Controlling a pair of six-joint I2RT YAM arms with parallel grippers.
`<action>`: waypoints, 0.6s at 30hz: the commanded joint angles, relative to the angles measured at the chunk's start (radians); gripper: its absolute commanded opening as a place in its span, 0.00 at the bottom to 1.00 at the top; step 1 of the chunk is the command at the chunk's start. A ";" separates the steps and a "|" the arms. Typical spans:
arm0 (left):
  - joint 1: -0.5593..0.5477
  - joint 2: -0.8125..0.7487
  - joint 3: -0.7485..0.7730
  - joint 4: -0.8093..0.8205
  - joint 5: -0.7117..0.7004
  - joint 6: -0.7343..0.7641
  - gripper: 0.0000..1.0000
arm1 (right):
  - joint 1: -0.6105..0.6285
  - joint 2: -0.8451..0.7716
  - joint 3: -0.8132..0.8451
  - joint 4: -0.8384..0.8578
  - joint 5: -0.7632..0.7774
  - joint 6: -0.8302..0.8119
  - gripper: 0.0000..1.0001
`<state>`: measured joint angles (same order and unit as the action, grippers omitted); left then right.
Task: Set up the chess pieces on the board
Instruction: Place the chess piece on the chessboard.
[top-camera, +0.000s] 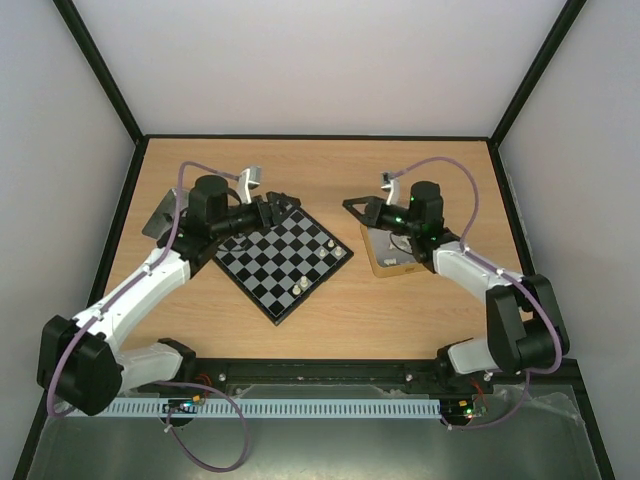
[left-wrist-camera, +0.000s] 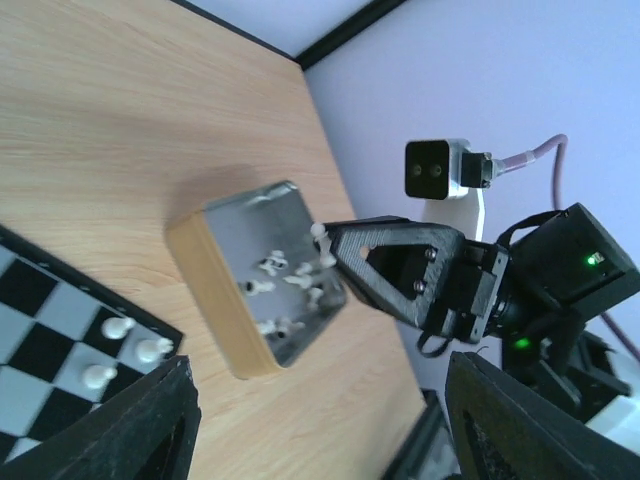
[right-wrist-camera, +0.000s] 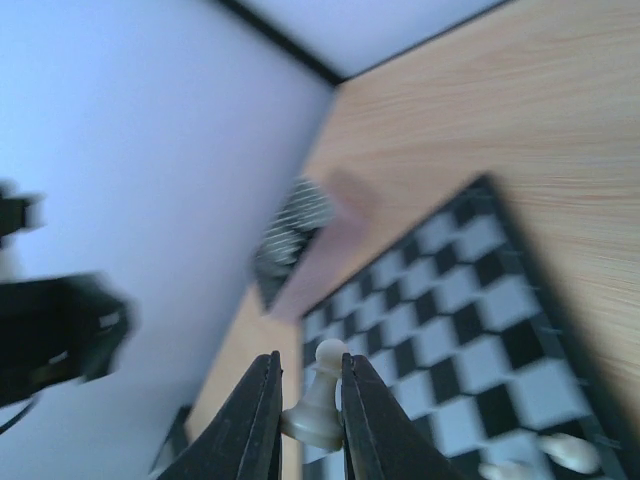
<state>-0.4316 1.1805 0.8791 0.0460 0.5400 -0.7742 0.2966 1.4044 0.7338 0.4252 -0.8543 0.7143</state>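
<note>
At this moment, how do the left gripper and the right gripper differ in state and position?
The left gripper is open with nothing between its fingers, while the right gripper is shut on a white pawn. The left gripper hangs at the far corner of the chessboard, and the right gripper is at the edge of the wooden tray of pieces. Both have black fingers.
</note>
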 joint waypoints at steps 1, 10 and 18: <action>0.004 0.038 -0.017 0.169 0.171 -0.146 0.70 | 0.085 -0.031 0.018 0.272 -0.239 0.072 0.15; 0.005 0.061 -0.023 0.247 0.308 -0.262 0.69 | 0.197 0.003 0.125 0.151 -0.354 -0.120 0.15; 0.004 0.076 -0.026 0.271 0.364 -0.309 0.47 | 0.212 0.026 0.158 0.106 -0.362 -0.163 0.15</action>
<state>-0.4316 1.2442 0.8623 0.2707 0.8494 -1.0420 0.4999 1.4170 0.8581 0.5468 -1.1843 0.5941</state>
